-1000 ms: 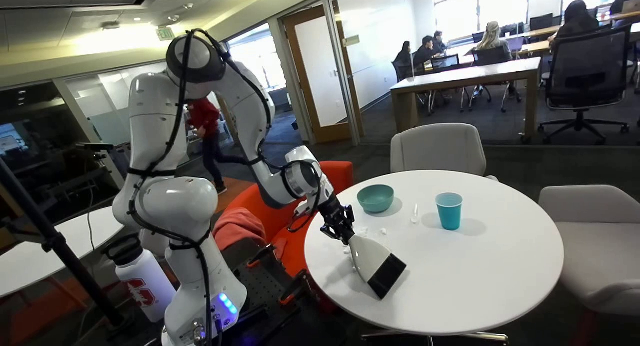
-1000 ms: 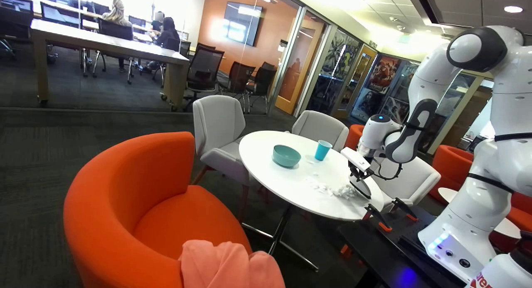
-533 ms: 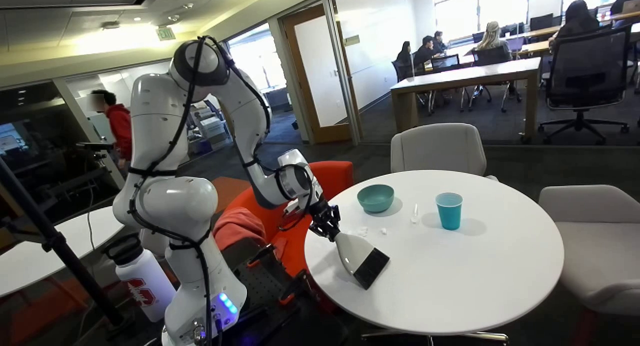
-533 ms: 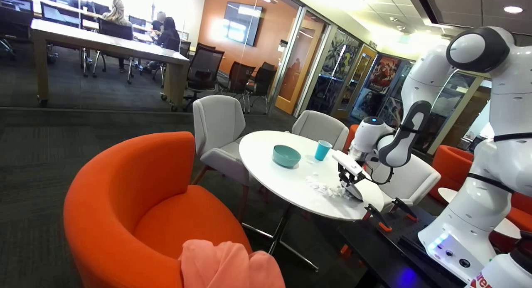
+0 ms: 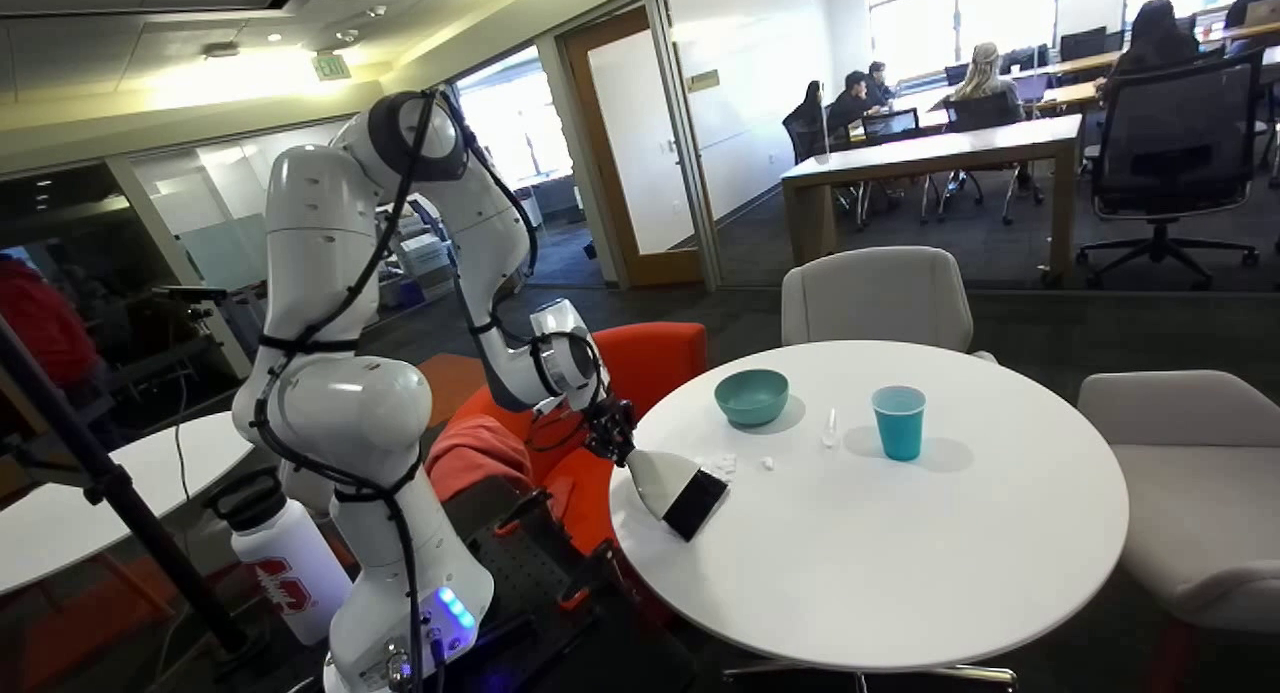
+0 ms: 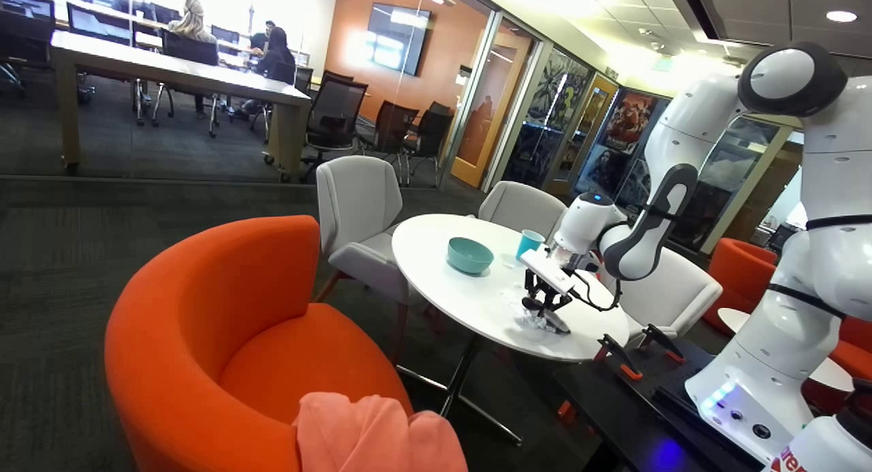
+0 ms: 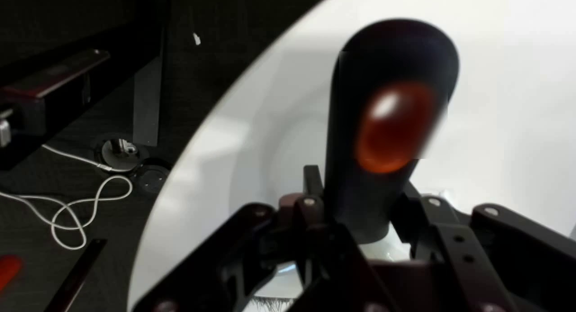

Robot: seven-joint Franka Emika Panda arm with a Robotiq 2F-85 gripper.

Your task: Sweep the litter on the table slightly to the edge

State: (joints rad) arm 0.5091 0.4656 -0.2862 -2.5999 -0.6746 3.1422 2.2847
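Note:
The litter (image 5: 722, 465), loose white paper bits, lies on the round white table (image 5: 900, 573). In the other exterior view the litter (image 6: 531, 319) is partly hidden by the gripper and brush. My gripper (image 5: 612, 433) is shut on the black handle of a brush with a pale body (image 5: 660, 481) and black bristles; the gripper (image 6: 543, 300) is low over the table. The brush head is tilted down at the table beside the litter; bristle contact cannot be told. In the wrist view the brush handle (image 7: 387, 204) is between the fingers (image 7: 360, 197).
A green bowl (image 5: 752, 398), a clear plastic spoon (image 5: 830, 428) and a blue cup (image 5: 898, 425) stand or lie farther back on the table. Grey chairs (image 5: 875, 298) and an orange seat (image 6: 211, 308) stand around it. Clamps (image 6: 621, 358) sit on the robot's base.
My gripper and the brush have moved left in both exterior views, now up against or over the litter. The brush stays held. A person in red has walked left in the background.

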